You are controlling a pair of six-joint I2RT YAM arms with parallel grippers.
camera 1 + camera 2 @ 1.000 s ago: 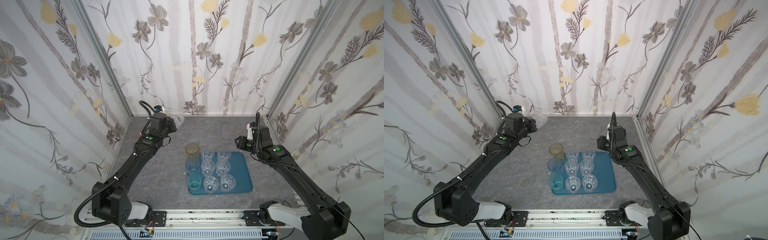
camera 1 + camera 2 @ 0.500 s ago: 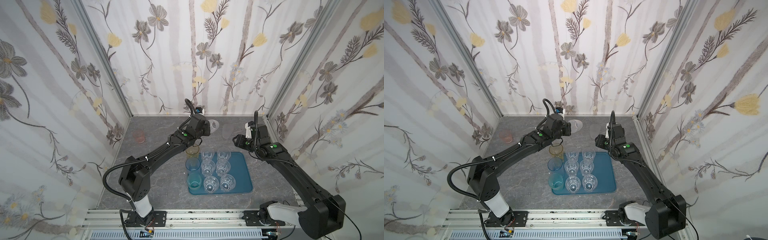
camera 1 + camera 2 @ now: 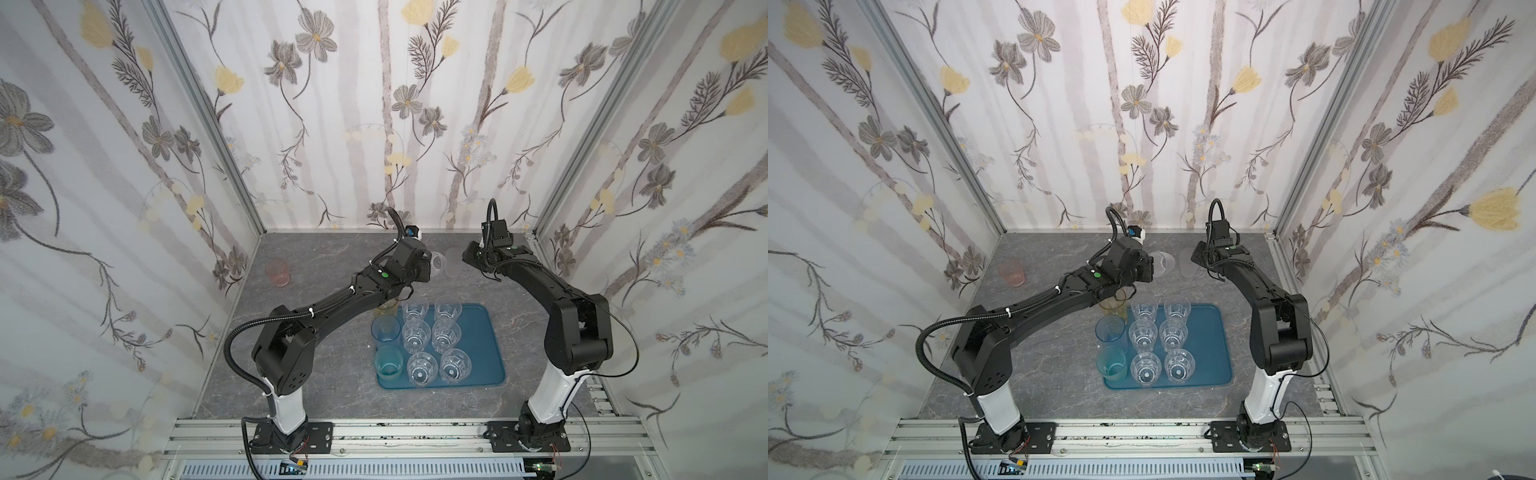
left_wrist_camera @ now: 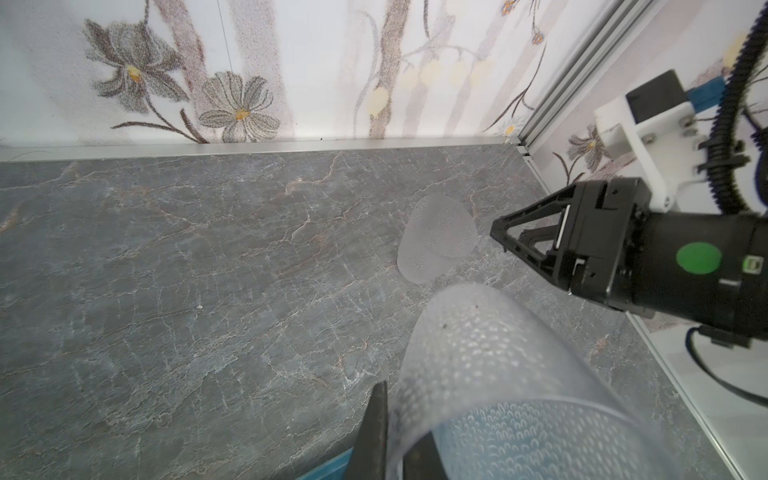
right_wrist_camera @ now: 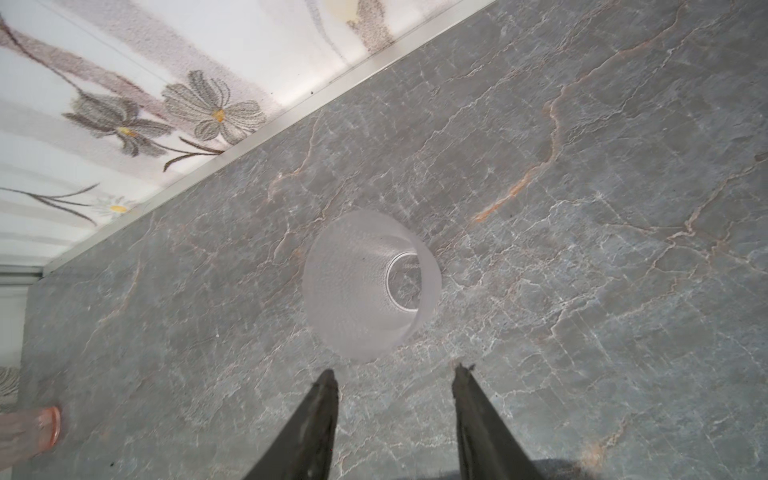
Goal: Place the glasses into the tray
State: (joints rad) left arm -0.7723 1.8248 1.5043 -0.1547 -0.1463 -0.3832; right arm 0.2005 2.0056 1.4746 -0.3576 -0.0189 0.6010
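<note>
In both top views I work on a grey, marble-veined desk (image 3: 324,266) boxed in by floral wallpaper walls (image 3: 374,104). The teal tray (image 3: 482,345) lies toward the front. Six clear faceted tumblers (image 3: 415,334) stand upright on it in two rows. The light blue tumbler (image 3: 385,328) and the teal tumbler (image 3: 389,363) stand along its left edge, and I cannot tell whether they are inside the rim. The amber tumbler (image 3: 386,309) is half hidden under my left arm. The pink tumbler (image 3: 277,272) stands alone, well apart on the left.

Near the back wall, my left gripper (image 3: 1154,266) carries the held frosted tumbler (image 3: 1165,262) just beside the standing frosted tumbler (image 3: 1187,262). My right gripper (image 3: 1196,257) hangs next to that one.

From my left wrist, my gripper is pinched tight on the held frosted tumbler's (image 4: 498,374) wall. Its long axis slants away from my fingers (image 4: 374,428), with the mouth at my gripper and the narrower base leading.

From my right wrist, the standing frosted tumbler (image 5: 365,286) is upright on bare desk with its mouth facing up. My fingers (image 5: 316,424) are spread apart with nothing between them, just short of it.
</note>
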